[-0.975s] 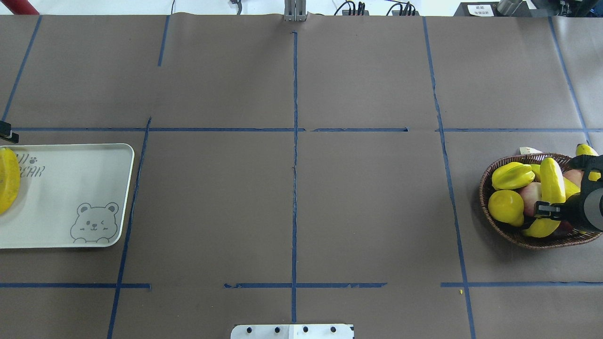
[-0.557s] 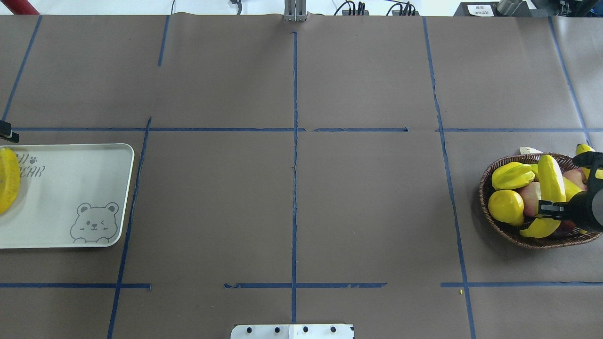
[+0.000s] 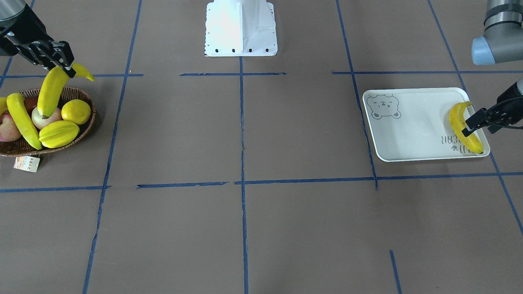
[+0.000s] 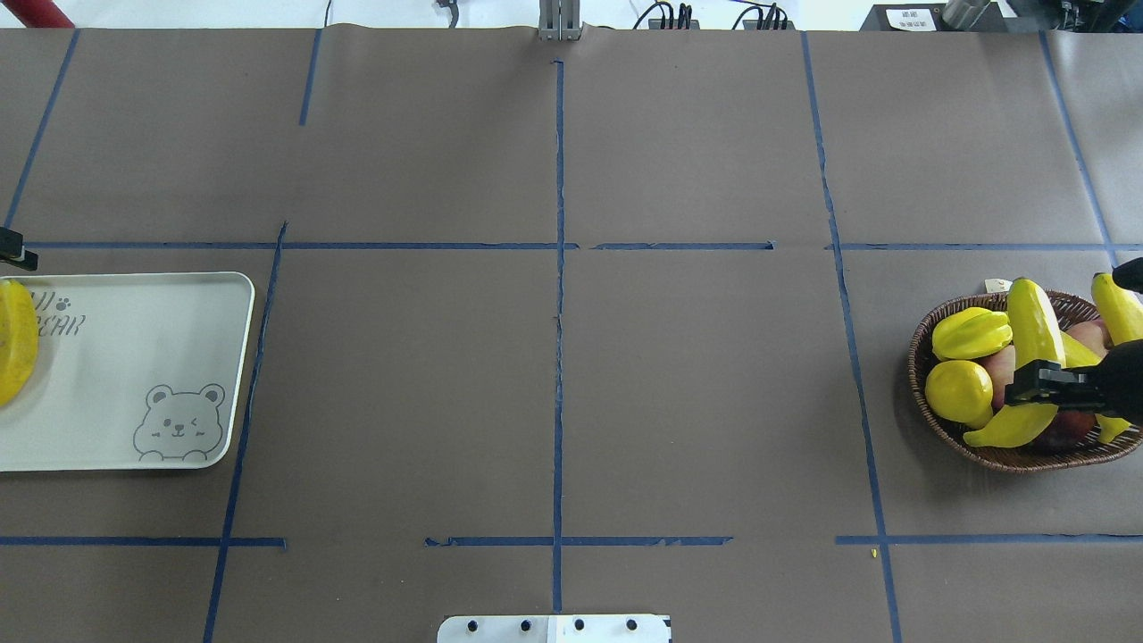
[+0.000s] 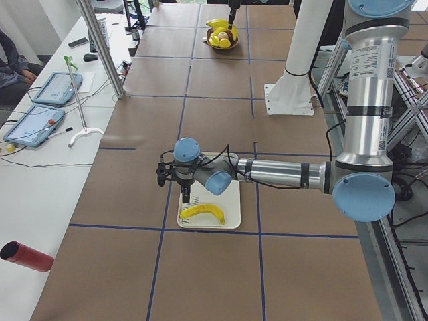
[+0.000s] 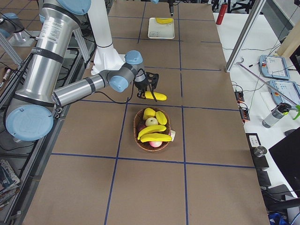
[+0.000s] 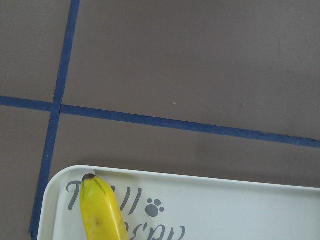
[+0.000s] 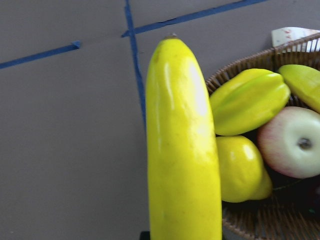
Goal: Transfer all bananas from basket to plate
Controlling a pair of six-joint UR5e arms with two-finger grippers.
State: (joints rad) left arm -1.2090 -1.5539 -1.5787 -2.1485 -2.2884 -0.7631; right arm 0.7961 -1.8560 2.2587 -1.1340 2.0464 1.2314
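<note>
My right gripper (image 3: 62,62) (image 4: 1038,381) is shut on a banana (image 3: 52,93) (image 4: 1031,330) near one end. The banana hangs tilted above the wicker basket (image 3: 87,130) (image 4: 921,362) and stands in the middle of the right wrist view (image 8: 182,150). Two more bananas lie in the basket, one across the fruit (image 3: 22,120) and one at its far edge (image 4: 1116,308). The plate (image 3: 412,134) (image 4: 134,357) holds one banana (image 3: 463,128) (image 4: 16,344) (image 7: 102,212) near its lettered end. My left gripper (image 3: 479,126) hovers just over that banana, jaws apart, not holding it.
The basket also holds a ridged starfruit (image 3: 59,134), a lemon (image 3: 78,111) and apples (image 3: 41,118). A paper tag (image 3: 26,163) hangs off the basket. The robot's white base (image 3: 241,28) stands at the table's edge. Blue tape lines cross the brown table.
My right gripper has risen with the banana, and the banana has swung up and a little sideways over the basket. The left gripper and the plate's banana have not moved.
</note>
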